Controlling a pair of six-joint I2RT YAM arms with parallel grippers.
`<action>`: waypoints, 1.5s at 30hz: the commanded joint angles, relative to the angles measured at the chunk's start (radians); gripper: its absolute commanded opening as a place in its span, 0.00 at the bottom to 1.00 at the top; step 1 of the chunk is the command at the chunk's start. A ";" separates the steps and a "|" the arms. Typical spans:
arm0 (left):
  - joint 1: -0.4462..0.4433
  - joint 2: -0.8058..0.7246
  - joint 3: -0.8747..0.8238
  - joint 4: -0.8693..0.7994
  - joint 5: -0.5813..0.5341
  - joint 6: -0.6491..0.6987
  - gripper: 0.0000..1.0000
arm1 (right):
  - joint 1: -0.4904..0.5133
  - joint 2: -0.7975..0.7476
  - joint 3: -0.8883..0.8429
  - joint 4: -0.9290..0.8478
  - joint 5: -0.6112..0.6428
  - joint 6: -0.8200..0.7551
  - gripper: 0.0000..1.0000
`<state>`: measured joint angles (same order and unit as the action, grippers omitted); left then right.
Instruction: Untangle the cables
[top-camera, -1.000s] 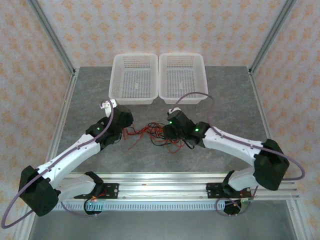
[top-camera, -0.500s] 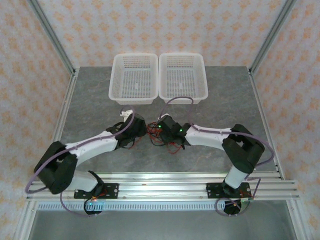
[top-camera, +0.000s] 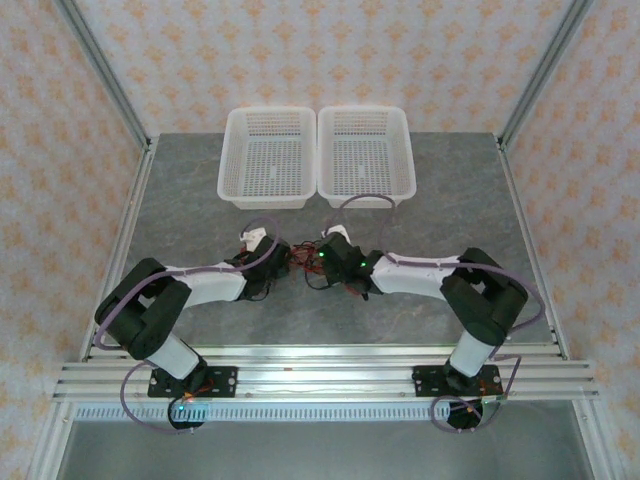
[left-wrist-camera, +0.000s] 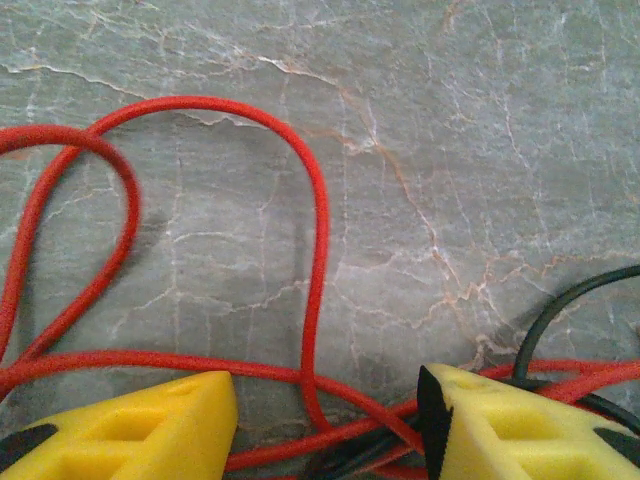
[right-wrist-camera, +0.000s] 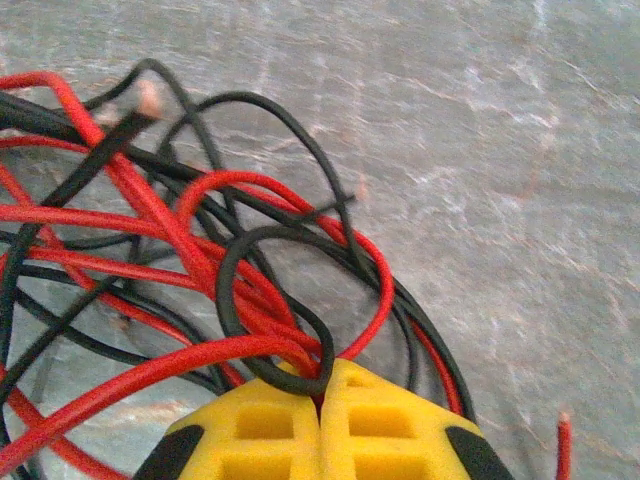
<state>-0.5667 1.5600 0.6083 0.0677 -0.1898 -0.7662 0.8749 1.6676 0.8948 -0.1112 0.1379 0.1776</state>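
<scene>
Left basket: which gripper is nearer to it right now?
Left. The left gripper sits in front of the left basket's right end; the right gripper sits farther right, across the cables, nearer the right basket.

The cables (top-camera: 300, 266) lie in a small knotted heap near the middle of the grey marbled desk (top-camera: 180, 190). Thin red and black strands cross and curl over one another. A black ring (right-wrist-camera: 226, 290) overlies red curls, and a red strand (left-wrist-camera: 320, 250) arches in a tall loop, flat on the surface.
</scene>
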 joint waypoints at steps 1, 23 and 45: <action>0.048 0.040 -0.077 -0.078 -0.033 -0.007 0.54 | -0.053 -0.107 -0.054 0.015 0.000 0.135 0.00; 0.050 -0.126 0.014 -0.180 0.030 0.048 0.66 | -0.382 -0.476 -0.382 0.009 -0.088 0.517 0.00; -0.013 -0.260 0.214 -0.342 0.062 0.111 0.70 | -0.276 -0.672 -0.191 -0.320 -0.057 0.489 0.76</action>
<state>-0.5552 1.2556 0.7834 -0.2508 -0.1345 -0.6788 0.5449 0.9909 0.6540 -0.3679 0.0956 0.6605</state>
